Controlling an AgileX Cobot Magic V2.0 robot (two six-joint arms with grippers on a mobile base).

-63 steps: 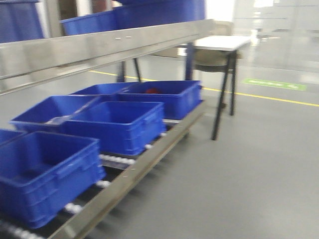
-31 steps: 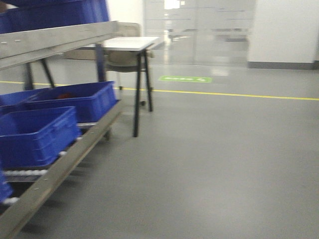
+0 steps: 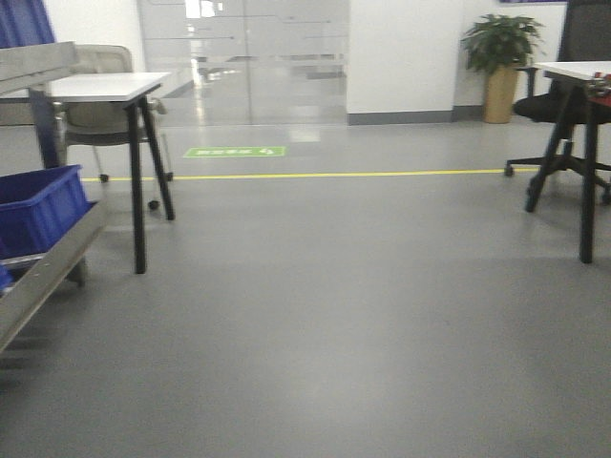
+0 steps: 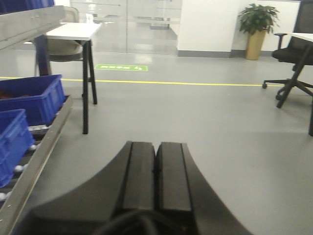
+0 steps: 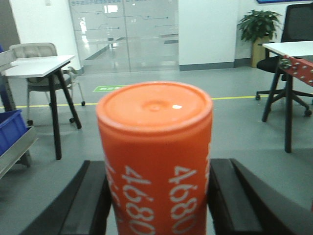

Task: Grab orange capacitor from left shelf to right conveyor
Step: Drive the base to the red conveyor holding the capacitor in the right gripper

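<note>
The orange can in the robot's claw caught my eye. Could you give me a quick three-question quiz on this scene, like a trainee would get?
1. True or false: the right gripper holds the orange capacitor upright between its fingers.
2. Pick one. The left gripper is:
A. wide open
B. shut, with nothing between its jaws
C. shut on a blue bin
3. Fill in: the white number printed down the capacitor's side is ____.

Key: 1 true; 2 B; 3 4680.
</note>
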